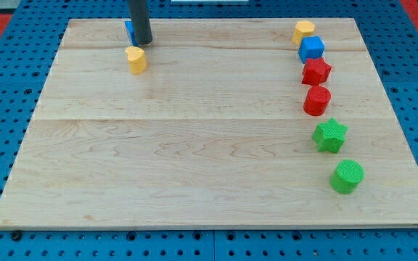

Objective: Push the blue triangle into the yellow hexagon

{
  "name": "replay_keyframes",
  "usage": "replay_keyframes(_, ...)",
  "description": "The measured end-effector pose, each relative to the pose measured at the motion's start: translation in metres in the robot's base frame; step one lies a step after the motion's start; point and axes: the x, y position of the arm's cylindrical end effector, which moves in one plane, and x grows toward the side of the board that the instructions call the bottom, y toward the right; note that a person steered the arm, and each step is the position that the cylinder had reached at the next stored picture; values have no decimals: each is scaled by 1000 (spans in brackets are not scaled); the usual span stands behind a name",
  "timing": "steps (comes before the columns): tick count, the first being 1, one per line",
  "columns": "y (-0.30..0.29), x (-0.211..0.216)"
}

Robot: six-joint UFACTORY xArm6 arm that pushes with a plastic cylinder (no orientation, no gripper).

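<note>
**Pushing rod at the blue block, upper-left of the board**

Standing near the view's top left, the dark rod ends in my tip [144, 42], which has no jaws to spread or press together and grips nothing. The blue triangle [130, 30] is largely hidden behind the rod, showing only at the tip's left side and touching it. The yellow heart [136, 59] lies just below and slightly left of the tip, close but apart. Far to the tip's right, a column runs down the wooden board [194, 145]: a yellow block [303, 31], a blue cube [311, 48], a red star-like block [316, 71], a red cylinder [316, 101], a green star [330, 135] and a green cylinder [347, 176].
</note>
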Motion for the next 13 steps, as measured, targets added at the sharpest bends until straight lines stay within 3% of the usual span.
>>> replay_keyframes(1,-39,14)
replay_keyframes(2,-63,-23)
replay_keyframes(3,-24,-30)
replay_keyframes(5,110,-42)
replay_keyframes(6,56,-67)
replay_keyframes(7,78,-72)
replay_keyframes(9,251,-72)
replay_keyframes(10,243,-74)
replay_keyframes(12,156,-13)
replay_keyframes(13,196,-7)
